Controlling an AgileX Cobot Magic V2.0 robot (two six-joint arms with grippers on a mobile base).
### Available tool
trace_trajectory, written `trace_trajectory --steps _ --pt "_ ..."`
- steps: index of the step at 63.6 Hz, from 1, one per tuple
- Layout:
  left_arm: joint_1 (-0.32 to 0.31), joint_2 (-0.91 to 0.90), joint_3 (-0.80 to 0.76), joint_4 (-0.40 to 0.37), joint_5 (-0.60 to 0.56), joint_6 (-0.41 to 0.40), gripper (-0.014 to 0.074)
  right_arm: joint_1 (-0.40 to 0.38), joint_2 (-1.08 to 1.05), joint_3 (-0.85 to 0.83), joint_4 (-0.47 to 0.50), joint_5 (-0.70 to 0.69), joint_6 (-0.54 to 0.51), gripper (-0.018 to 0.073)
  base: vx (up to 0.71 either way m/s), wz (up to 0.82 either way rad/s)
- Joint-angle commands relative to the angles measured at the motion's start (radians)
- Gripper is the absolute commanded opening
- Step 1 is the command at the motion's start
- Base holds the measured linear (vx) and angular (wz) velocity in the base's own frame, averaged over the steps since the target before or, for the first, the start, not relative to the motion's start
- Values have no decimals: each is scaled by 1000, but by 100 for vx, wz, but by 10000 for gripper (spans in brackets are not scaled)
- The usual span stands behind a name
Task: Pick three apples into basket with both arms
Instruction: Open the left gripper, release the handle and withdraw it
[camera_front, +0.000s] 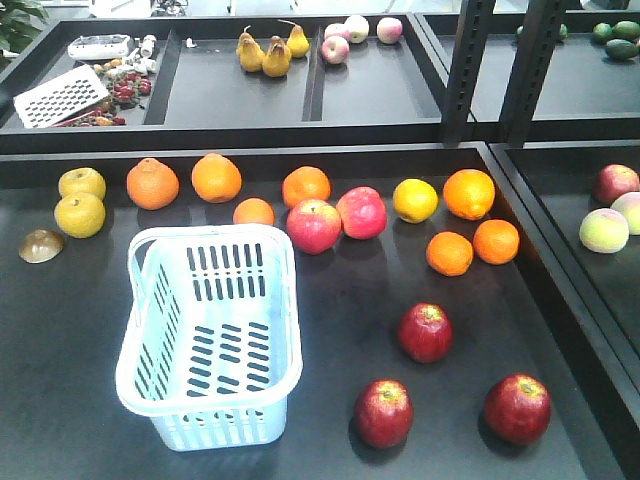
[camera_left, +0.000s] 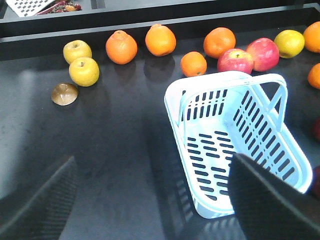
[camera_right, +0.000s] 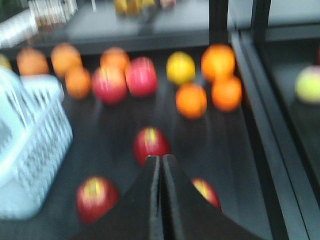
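**Finding.** The basket (camera_front: 210, 335) is empty. The three dark red apples (camera_front: 426, 332) all lie on the black shelf surface (camera_front: 60, 340). Judged stage: first reach, no fruit secured.

**Right gripper** (camera_right: 161, 160). The fingers are pressed together with nothing between them. This view is blurred, so fine detail is unreliable.
- The nearest apple (camera_right: 151, 144) sits just ahead of the fingertips, slightly to their left.
- The second apple (camera_right: 96, 199) lies back and to the left, toward the basket.
- The third apple (camera_right: 206, 192) lies close on the right, partly hidden by a finger.
- The basket stands well off to this gripper's left.

**Left gripper** (camera_left: 152, 161). The fingers are spread wide and hold nothing. The basket lies ahead and to its right, with the near corner beside the right finger. The dark apples lie beyond the basket, on its far side from this tool.

**Recommendations.**
- Open the right gripper before it descends. Centre it over the nearest apple and close at the fruit's widest part.
- A touch from one finger alone would likely roll the apple.
- Keep clear of the brighter pink-red apples (camera_front: 314, 226) and the oranges (camera_front: 469, 193) farther ahead; they are not wanted.
- Release low over the basket's open mouth.
- The left arm must pass around the basket to reach its apple. The light plastic would probably slide if struck.
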Motion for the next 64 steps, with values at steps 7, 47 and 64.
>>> trace_trajectory --steps 7,47,64 --pt "2 -2 -21 1 -62 -8 575 0 258 -165 -4 105 -64 -8 0 0" --pt "2 -2 -21 1 -62 -8 575 1 516 -171 4 74 -64 559 0 0" --pt "2 -2 -21 1 -62 -8 575 1 591 -172 156 19 -326 722 0 0"
